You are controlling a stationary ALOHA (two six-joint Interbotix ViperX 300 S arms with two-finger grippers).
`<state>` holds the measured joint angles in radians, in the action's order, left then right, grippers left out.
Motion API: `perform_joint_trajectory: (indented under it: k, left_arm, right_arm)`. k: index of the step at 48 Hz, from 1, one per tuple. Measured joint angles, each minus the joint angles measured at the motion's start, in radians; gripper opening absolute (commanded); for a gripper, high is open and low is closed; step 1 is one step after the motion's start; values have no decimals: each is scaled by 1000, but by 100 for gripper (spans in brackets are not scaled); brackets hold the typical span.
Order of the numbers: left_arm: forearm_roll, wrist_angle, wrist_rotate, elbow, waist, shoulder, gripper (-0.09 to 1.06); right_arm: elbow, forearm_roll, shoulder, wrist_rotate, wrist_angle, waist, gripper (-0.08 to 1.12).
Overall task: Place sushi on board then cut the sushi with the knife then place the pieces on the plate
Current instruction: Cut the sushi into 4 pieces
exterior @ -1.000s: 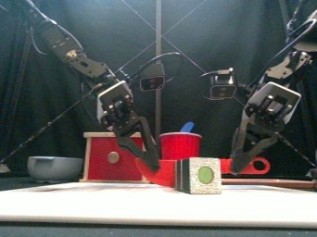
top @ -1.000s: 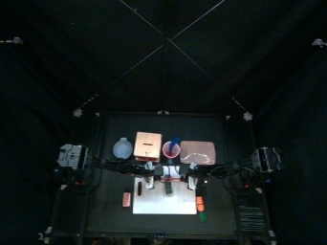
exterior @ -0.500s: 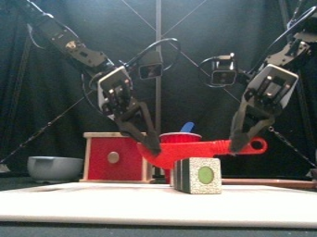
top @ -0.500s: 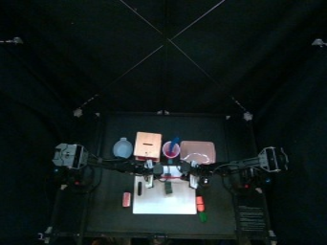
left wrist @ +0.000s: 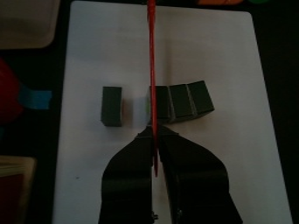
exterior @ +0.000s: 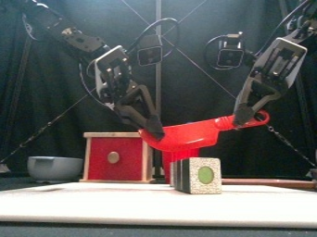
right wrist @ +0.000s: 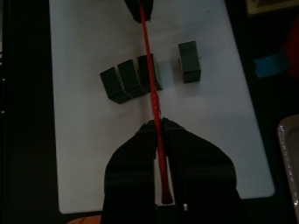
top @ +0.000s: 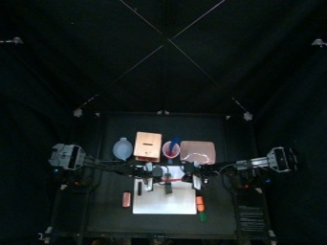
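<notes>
Front view: left claw (exterior: 154, 139), right claw (exterior: 243, 118) hold knife (exterior: 192, 136) above sushi (exterior: 198, 174)

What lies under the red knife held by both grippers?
The white board, with a group of dark green sushi blocks and one block apart. The red knife hides only a thin strip at the group's edge.

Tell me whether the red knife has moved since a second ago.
Yes. The knife has risen: it was about level with the top of the sushi, and now it hangs well above it.
</notes>
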<state>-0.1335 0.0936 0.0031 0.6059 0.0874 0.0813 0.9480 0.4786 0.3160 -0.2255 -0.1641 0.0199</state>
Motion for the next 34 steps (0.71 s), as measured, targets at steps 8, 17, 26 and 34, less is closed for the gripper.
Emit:
perform_joint_trajectory:
  k: [8, 17, 26, 34]
  left_arm:
    - [-34, -2, 0, -9, 15, 18, 40]
    - [-43, -2, 2, -12, 28, 26, 40]
    - [-55, -2, 0, -14, 32, 35, 40]
    - [-66, 0, 2, -14, 34, 40, 40]
  right_arm:
    - [0, 17, -9, 0, 0, 17, 36]
    - [0, 34, -15, 0, 2, 29, 36]
    - [2, 41, -21, 0, 5, 32, 36]
    - [0, 41, -28, 2, 6, 32, 36]
